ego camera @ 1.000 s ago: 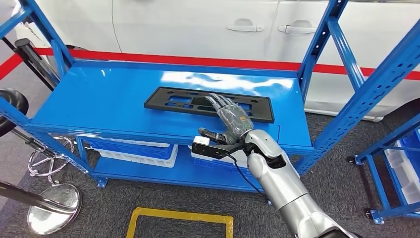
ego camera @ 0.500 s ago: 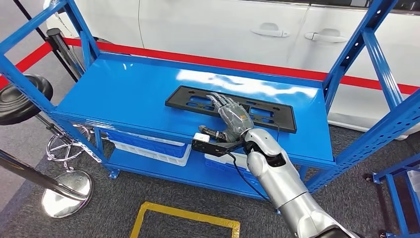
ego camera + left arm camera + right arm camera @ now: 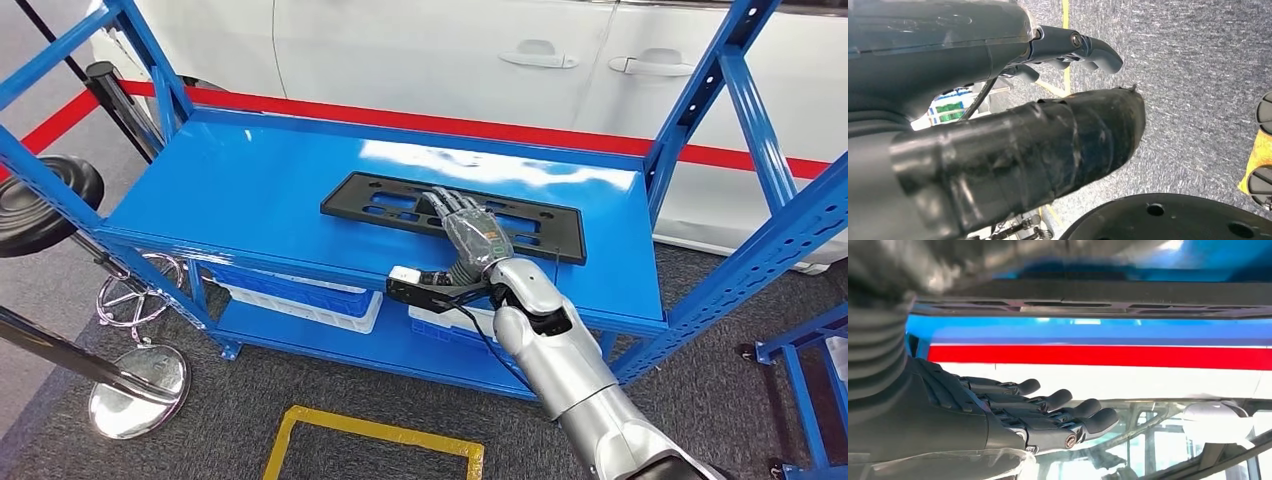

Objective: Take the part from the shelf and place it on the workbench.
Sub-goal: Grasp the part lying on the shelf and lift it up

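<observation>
Nearest the camera, floor: grey carpet with a yellow taped outline [image 3: 370,445] on it, just in front of the shelf.
Left hand: the left hand [image 3: 998,125] hangs over the grey carpet, its thick taped thumb lying alongside darker fingers [image 3: 1088,47] that curl forward; nothing can be seen in it, but whether it is clenched or slack I cannot tell.
Right arm: the silver arm comes up from the lower right of the head view to the shelf's front edge.
Right hand: the right hand [image 3: 468,240] lies stretched out, palm down, over the near long edge of the part, fingers [image 3: 1058,405] extended side by side and apart, gripping nothing; whether they touch the part I cannot tell.
Part: the black flat slotted part [image 3: 400,205] lies flat on the upper deck of the blue shelf [image 3: 240,190], towards the right half, long side along the shelf.
Lower deck: white bins [image 3: 300,300] stand under the upper deck.
Left of the shelf: a black stool seat [image 3: 40,200] and a chrome round base [image 3: 135,385].
Beyond the shelf: a red band [image 3: 420,125] and a white car [image 3: 420,50] with two door handles.
</observation>
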